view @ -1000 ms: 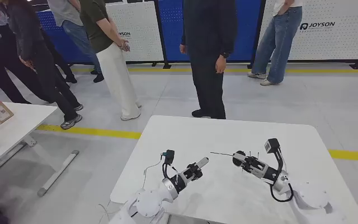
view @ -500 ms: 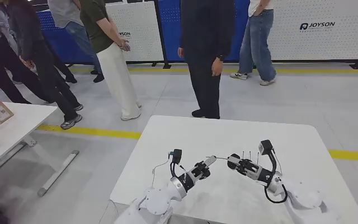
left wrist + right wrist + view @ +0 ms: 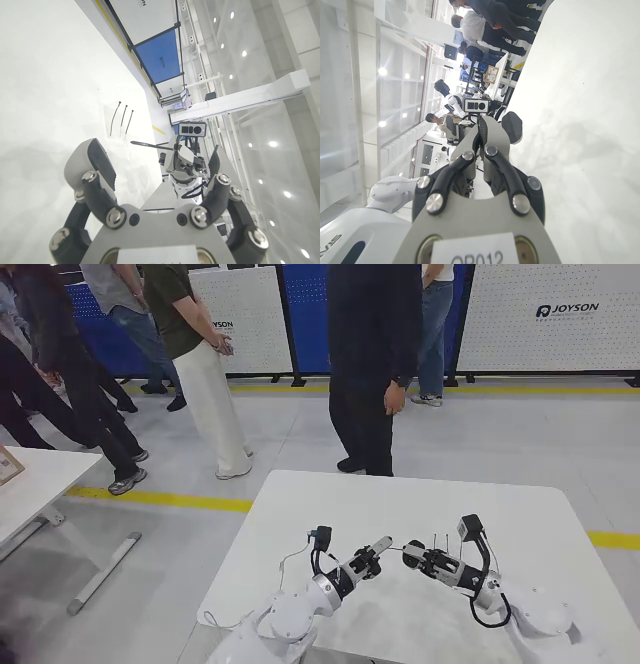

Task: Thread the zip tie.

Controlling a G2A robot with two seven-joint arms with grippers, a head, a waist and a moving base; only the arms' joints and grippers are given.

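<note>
A black zip tie (image 3: 150, 145) sticks out sideways above the white table (image 3: 330, 504), with my right gripper (image 3: 412, 554) shut on one end of it. The free tip points at my left gripper (image 3: 380, 546), which is open. In the left wrist view the tie's tip hangs just beyond the left gripper (image 3: 156, 152), about level with the gap between its fingers (image 3: 102, 160). In the right wrist view the right gripper (image 3: 480, 125) is pressed shut, and the left gripper's dark pads (image 3: 512, 125) stand spread just beyond it. The tie itself is hidden there.
Three spare black zip ties (image 3: 121, 120) lie side by side on the table behind the right gripper, and also show as spare ties (image 3: 440, 536) from above. People stand on the floor past the table's far edge.
Both arms have moved toward each other above the table's middle. The gap between the grippers has closed, and the tie's tip now lies close to the open left gripper.
</note>
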